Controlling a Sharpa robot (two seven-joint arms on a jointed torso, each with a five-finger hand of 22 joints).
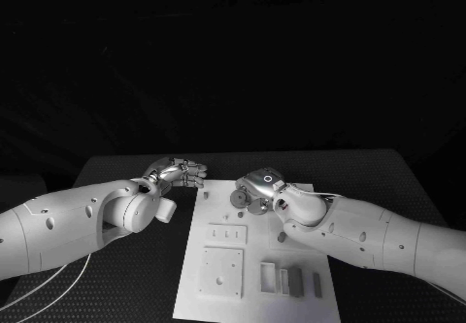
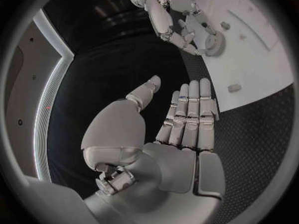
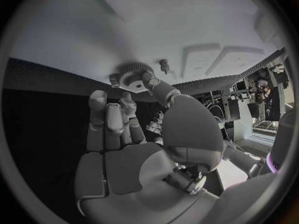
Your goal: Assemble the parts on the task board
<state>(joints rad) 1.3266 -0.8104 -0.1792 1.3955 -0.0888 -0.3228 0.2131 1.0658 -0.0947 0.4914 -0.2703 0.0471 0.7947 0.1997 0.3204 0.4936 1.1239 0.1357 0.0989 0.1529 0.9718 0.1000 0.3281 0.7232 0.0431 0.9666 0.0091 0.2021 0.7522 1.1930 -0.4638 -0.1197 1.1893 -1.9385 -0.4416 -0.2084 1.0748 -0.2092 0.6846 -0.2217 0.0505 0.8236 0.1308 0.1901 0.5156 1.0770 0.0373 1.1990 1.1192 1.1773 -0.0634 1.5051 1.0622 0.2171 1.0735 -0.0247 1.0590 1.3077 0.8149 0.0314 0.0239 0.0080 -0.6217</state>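
The white task board (image 1: pixel 254 269) lies in the middle of the table. My right hand (image 1: pixel 264 187) is over its far end, where a toothed gear (image 3: pixel 133 74) lies flat on the board. The thumb (image 3: pixel 156 87) tip is close to the gear's rim. The same gear (image 2: pixel 216 45) shows in the left wrist view under the right hand (image 2: pixel 177 20). A small part (image 1: pixel 258 206) lies close beside it. My left hand (image 1: pixel 180 171) hovers off the board's far left corner, fingers (image 2: pixel 190 112) close together, holding nothing.
A short peg (image 3: pixel 164 63) stands on the board near the gear. Small loose parts (image 2: pixel 234 88) lie near the board's edge. Square and slotted recesses (image 1: pixel 221 270) fill the board's near half. Black table mat (image 1: pixel 126 289) surrounds the board.
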